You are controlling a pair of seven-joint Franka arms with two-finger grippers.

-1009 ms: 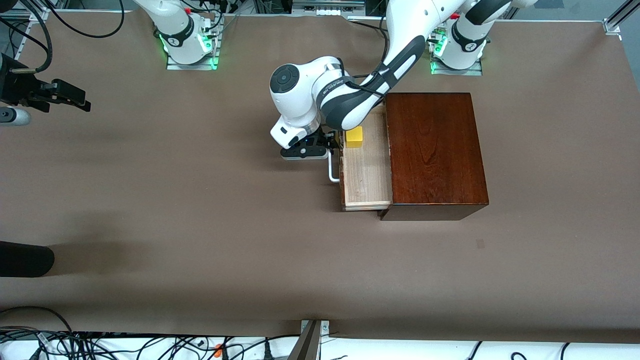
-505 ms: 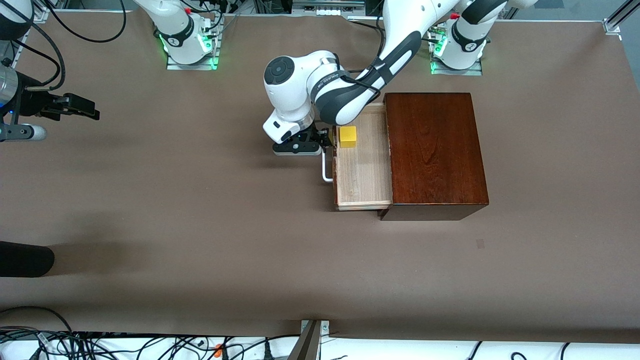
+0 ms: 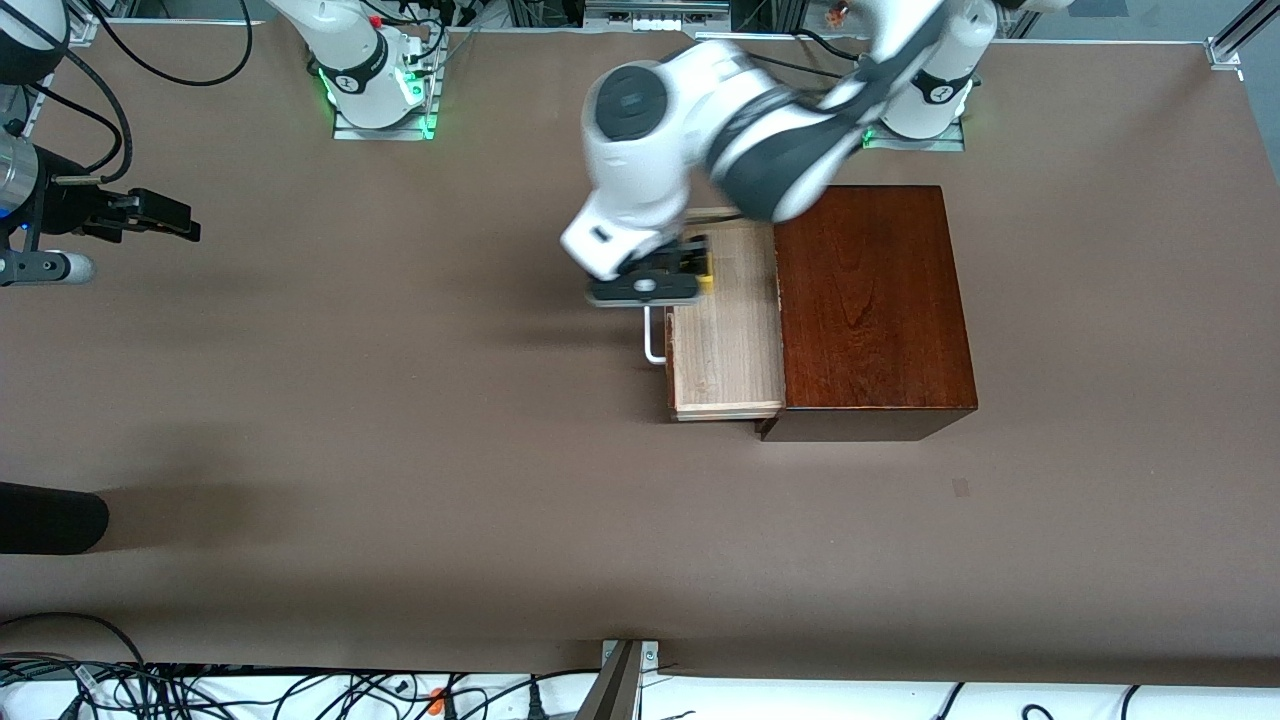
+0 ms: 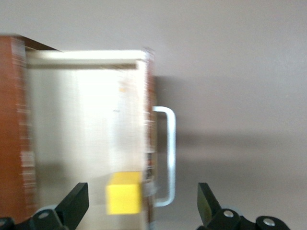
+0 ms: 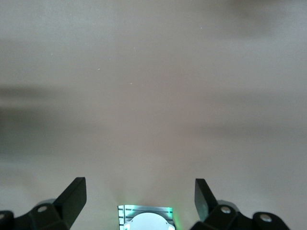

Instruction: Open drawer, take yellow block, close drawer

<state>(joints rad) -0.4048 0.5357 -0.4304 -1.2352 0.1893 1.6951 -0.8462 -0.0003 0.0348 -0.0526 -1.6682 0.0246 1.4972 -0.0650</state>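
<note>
Yellow block: small bright yellow cube [image 4: 124,192] lying in the pulled-out tray, in the corner by the drawer front toward the robots' bases; in the front view only a sliver of it [image 3: 706,281] shows under the left gripper.
Drawer: pale light-wood tray [image 3: 728,340] with a dark reddish-brown front and a white U-shaped bar handle [image 3: 652,340], drawn out of the glossy dark mahogany box [image 3: 872,300] toward the right arm's end of the table.
Left gripper: [image 3: 690,268] over the tray's corner where the cube lies; the left wrist view shows its fingers [image 4: 76,203] spread wide, holding nothing, with the cube between them but nearer one finger.
Right gripper: [image 3: 170,222] waits over the bare brown table [image 3: 400,450] at the right arm's end, fingers apart and empty.
Step in hand: opening looks done; the left gripper is rising away from the handle.
Next move: judged from this, centre the fingers on the cube, lower into the tray clear of the drawer front, then close; shutting the drawer comes after.
</note>
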